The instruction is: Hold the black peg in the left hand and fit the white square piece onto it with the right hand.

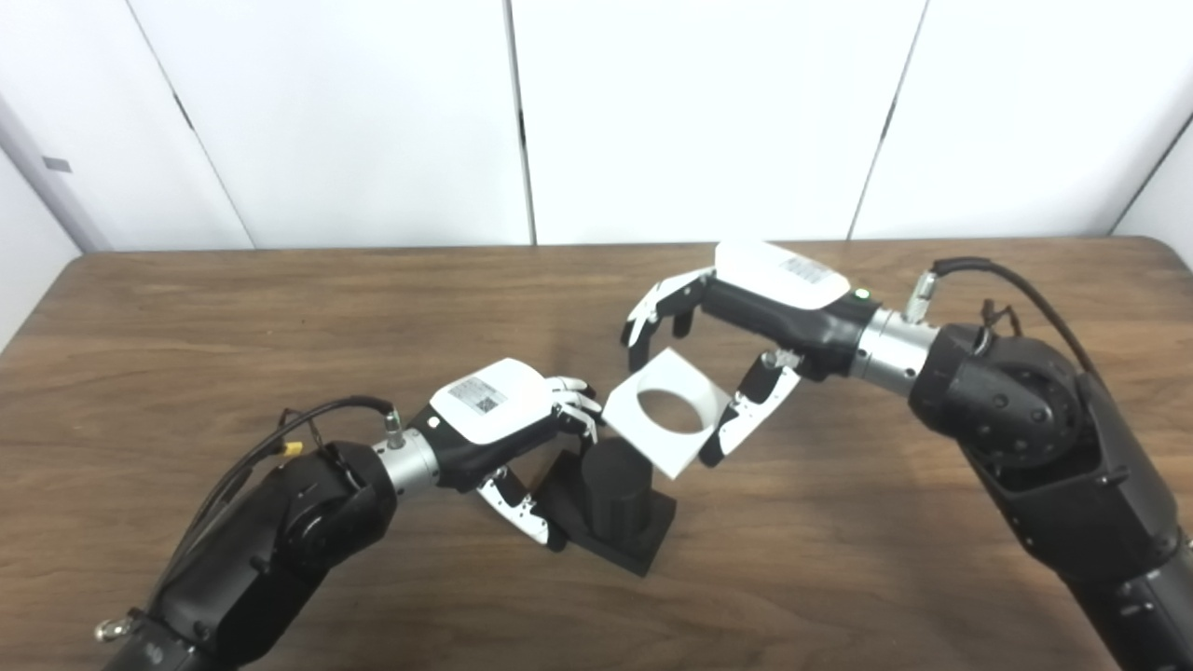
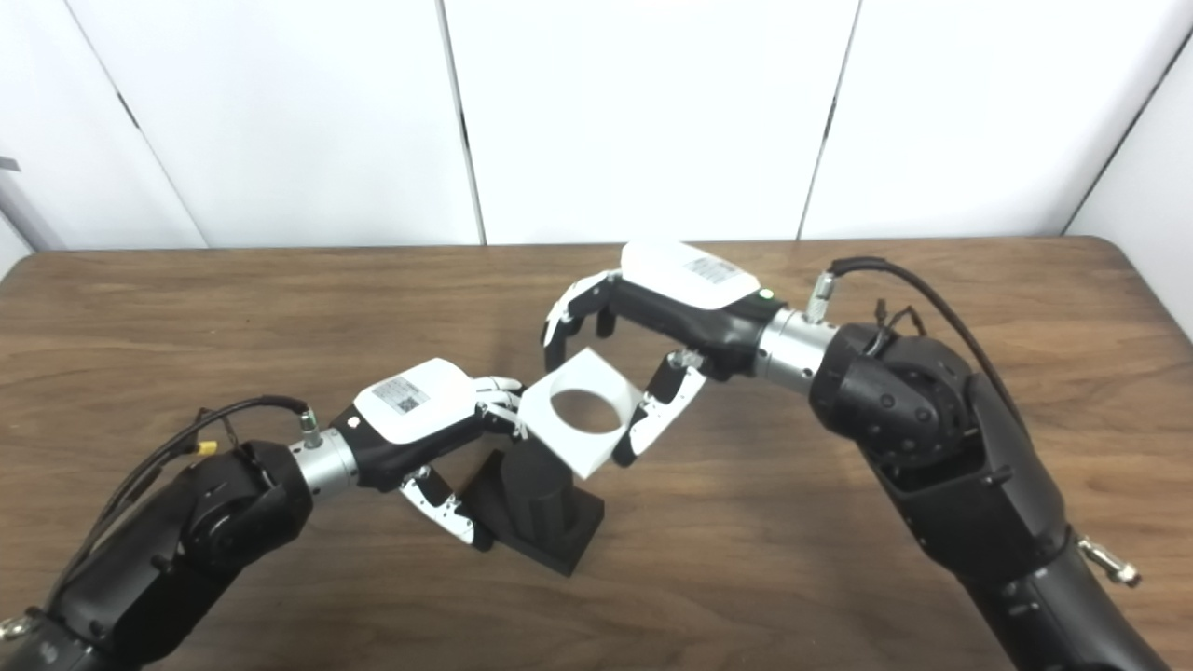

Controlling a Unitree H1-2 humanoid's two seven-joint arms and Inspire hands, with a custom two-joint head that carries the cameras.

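Two hands work over the brown wooden table (image 1: 186,308). Left hand (image 1: 499,424) fingers close around the black cylindrical peg on its square base (image 1: 615,508), which rests on the table. Right hand (image 1: 746,317) fingers pinch the white square piece with a round hole (image 1: 664,412), tilted just above the peg top.

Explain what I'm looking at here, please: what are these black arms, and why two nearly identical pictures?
Both pictures come from two cameras side by side on a humanoid robot's head, so they show one scene from slightly different spots. The arms are the robot's own, reaching over a brown wooden table. The left hand steadies a black cylindrical peg on a square black base, which stands on the table. The right hand holds a white square plastic piece with a round hole, its fingers pinching the edges, tilted just above the peg. The piece is not yet on the peg.
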